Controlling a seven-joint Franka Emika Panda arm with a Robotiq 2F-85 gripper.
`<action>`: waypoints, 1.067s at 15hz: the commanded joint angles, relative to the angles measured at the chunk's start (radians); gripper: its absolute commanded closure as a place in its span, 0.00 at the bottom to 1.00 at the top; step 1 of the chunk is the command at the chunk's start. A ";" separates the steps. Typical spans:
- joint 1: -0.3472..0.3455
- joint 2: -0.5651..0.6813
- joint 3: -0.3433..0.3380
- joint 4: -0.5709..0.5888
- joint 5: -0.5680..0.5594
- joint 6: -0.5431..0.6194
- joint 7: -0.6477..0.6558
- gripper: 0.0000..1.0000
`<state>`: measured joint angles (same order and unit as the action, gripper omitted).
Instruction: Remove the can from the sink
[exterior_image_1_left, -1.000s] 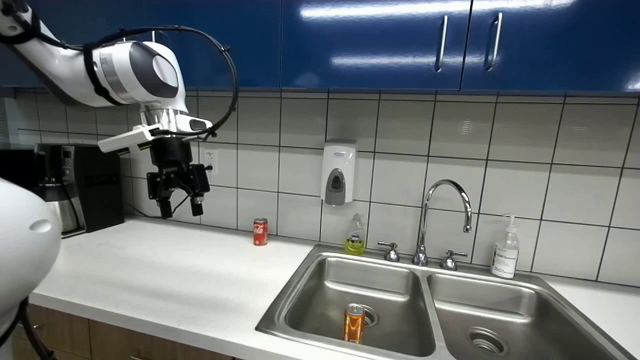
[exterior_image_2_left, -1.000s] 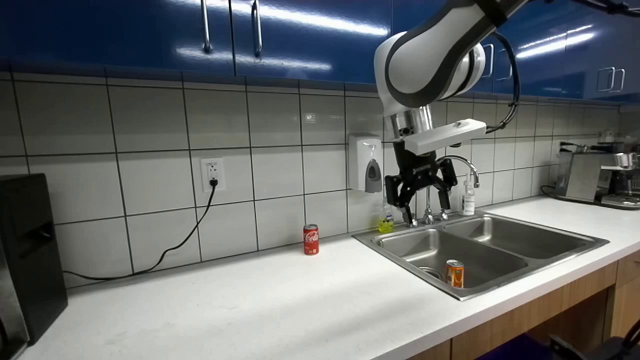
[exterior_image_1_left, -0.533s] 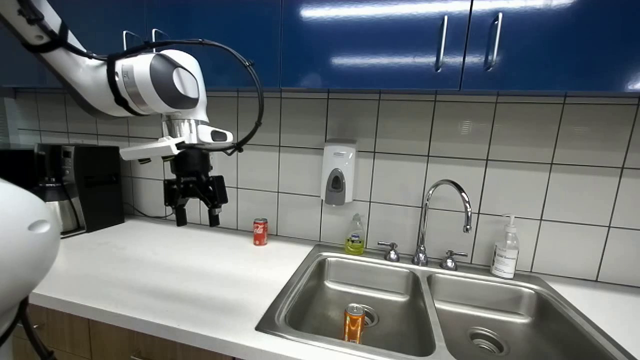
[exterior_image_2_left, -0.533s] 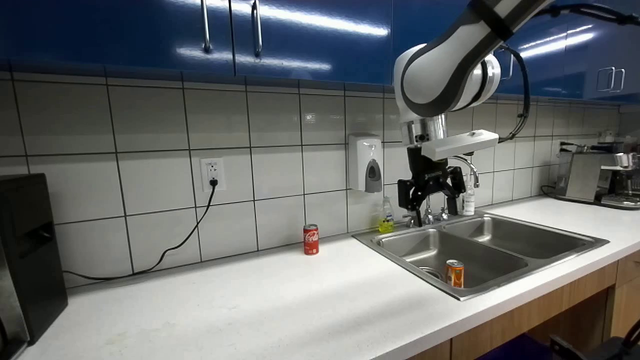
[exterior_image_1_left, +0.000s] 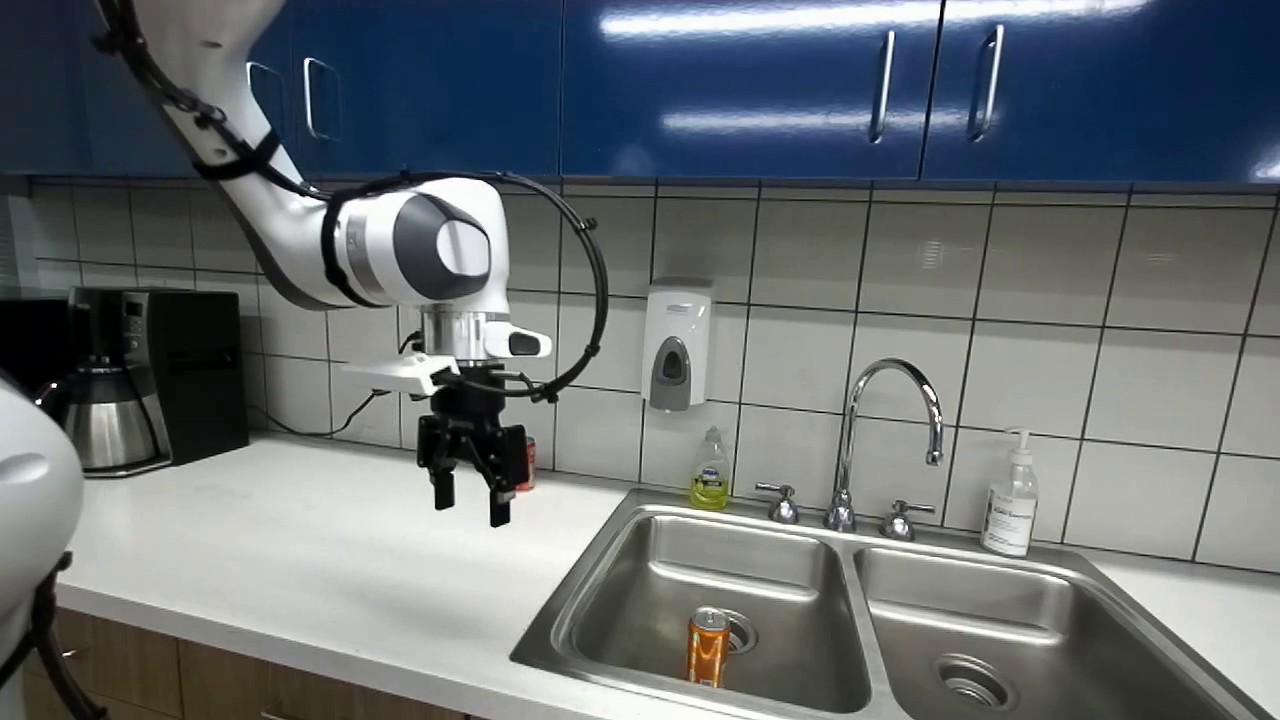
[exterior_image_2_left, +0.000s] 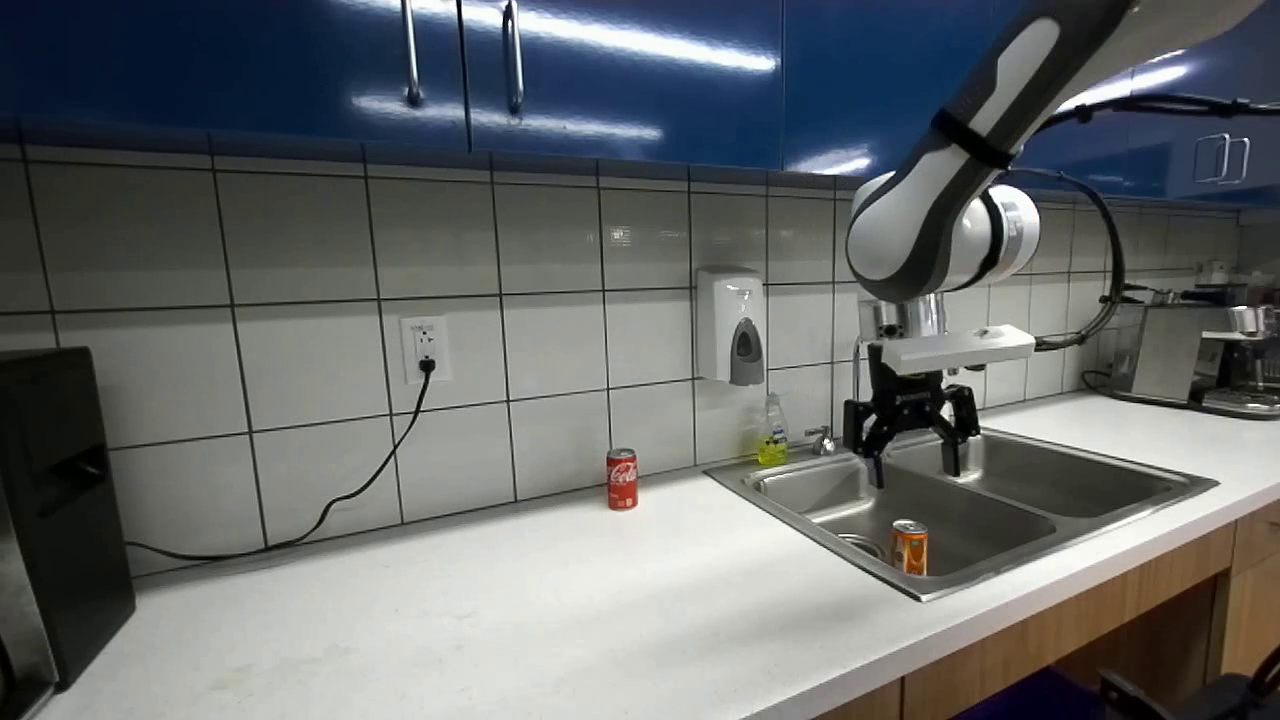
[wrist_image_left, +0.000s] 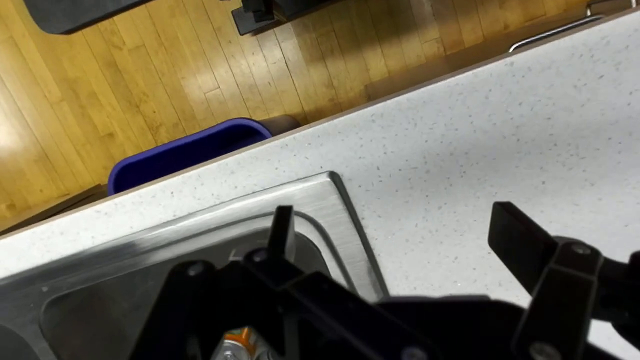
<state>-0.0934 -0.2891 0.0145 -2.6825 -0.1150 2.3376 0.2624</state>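
The orange can (exterior_image_1_left: 708, 648) with a silvery top stands upright in a basin of the steel sink (exterior_image_1_left: 580, 580), beside the drain. Both also show in an exterior view, the can (exterior_image_2_left: 910, 548) and the sink (exterior_image_2_left: 940, 588). My gripper (exterior_image_1_left: 472, 500) hangs in the air, pointing down, higher than the can and apart from it. It also shows in an exterior view (exterior_image_2_left: 915, 470). In the wrist view my gripper (wrist_image_left: 392, 215) is open, with nothing between the fingers. There the can (wrist_image_left: 240, 345) is mostly hidden behind a finger linkage. The sink's corner (wrist_image_left: 330, 200) shows between the fingers.
A smaller red can (exterior_image_2_left: 622, 480) stands on the counter (exterior_image_2_left: 480, 620) near the wall. The faucet (exterior_image_1_left: 848, 450), a dish soap bottle (exterior_image_1_left: 710, 480) and a pump bottle (exterior_image_1_left: 1010, 510) stand behind the basins. A coffee maker (exterior_image_1_left: 190, 370) and a purple bin (wrist_image_left: 190, 150) are nearby.
My gripper has moved down and to the right in both exterior views. It has stayed open. The orange can has not moved.
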 joint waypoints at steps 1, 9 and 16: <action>-0.056 0.122 -0.037 0.027 -0.036 0.112 0.033 0.00; -0.095 0.357 -0.151 0.157 -0.059 0.242 0.075 0.00; -0.076 0.559 -0.223 0.332 -0.016 0.249 0.055 0.00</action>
<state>-0.1808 0.1779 -0.1837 -2.4371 -0.1388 2.5919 0.3037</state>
